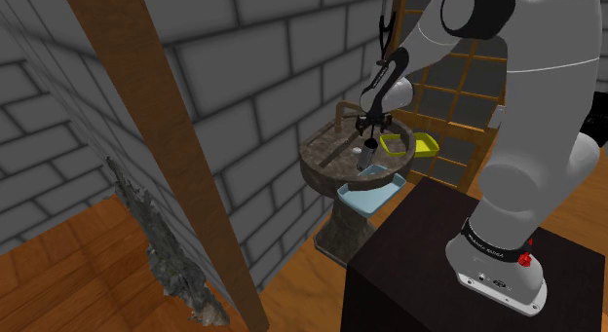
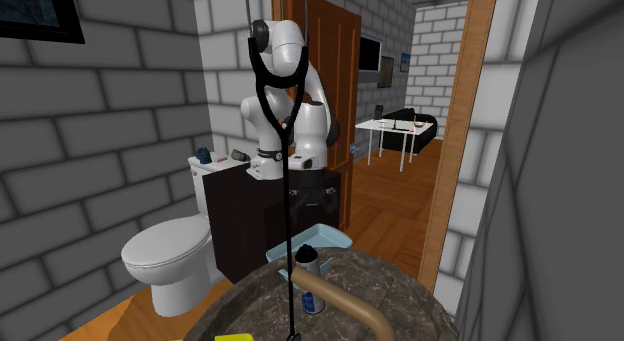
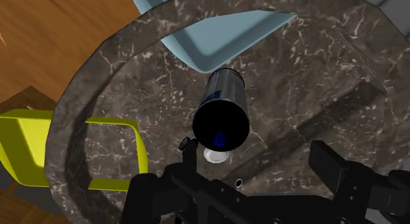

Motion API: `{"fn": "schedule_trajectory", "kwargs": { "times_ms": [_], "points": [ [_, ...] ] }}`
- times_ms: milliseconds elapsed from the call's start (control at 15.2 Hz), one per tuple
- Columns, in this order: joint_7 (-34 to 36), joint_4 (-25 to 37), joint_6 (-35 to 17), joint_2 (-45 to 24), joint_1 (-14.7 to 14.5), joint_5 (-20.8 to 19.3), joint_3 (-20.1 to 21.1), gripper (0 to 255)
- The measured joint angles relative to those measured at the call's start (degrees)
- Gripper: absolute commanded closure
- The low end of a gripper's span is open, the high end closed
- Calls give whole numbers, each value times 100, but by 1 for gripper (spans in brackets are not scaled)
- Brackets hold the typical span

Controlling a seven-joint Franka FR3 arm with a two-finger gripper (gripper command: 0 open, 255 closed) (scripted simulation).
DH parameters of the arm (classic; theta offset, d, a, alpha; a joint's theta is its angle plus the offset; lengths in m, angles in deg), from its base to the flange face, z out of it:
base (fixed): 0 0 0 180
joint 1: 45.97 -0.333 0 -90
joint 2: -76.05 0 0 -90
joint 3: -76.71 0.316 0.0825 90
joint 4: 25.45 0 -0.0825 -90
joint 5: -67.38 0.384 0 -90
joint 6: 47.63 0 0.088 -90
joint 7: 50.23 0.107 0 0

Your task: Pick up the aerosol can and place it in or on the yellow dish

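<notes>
Can, look: a dark, almost black cylinder [image 3: 223, 101] with a blue label on its side and a round, deep-blue end facing the jaws. From the shoulder view it showed as a small grey-blue stub [image 1: 365, 161].
Can, pose: standing upright, its top end facing up toward the jaws.
Can, place: inside the bowl of the sink [image 3: 112, 85], just ahead of the jaws and off toward one finger rather than centred between them. Whether that finger touched it could not be told.
Jaws: released. The two black fingers [image 3: 328, 162] stood well apart with the can's top end and the white speck showing between them in the wrist view. They held nothing and hung over the sink, above the can.
Sink: a round basin of dark, white-veined stone on a pedestal [image 1: 326, 157], with a brown tap [image 1: 343, 110] arching over its rim.
Yellow dish: an open yellow dish [image 3: 29, 147] sat at the sink's rim, off to one side of the jaws and apart from the can [image 1: 409, 143].
Blue tray: pale blue [image 3: 217, 39], beyond the can as seen from the jaws, at the outer edge of the rim [image 1: 375, 196].
White speck: a small round white piece [image 3: 215, 155] showed between the can's top end and the jaws. What it was could not be told.
Arm: white [image 1: 526, 126], rising from a dark stand [image 1: 429, 267].
Room: grey block walls, a wooden floor, and a white toilet [image 2: 165, 254] next to the stand.
</notes>
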Motion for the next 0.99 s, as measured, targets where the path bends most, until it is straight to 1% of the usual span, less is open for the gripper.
{"fn": "schedule_trajectory", "kwargs": {
  "times_ms": [198, 396, 726, 990],
  "points": [
    [2, 411, -212, -638, 164, 151, 36, 0],
    [-18, 610, -328, -952, 247, 209, 76, 0],
    [-57, 800, -528, -1341, 339, 260, 145, 0],
    [-56, 831, -552, -1394, 346, 265, 154, 0]
  ]
}}
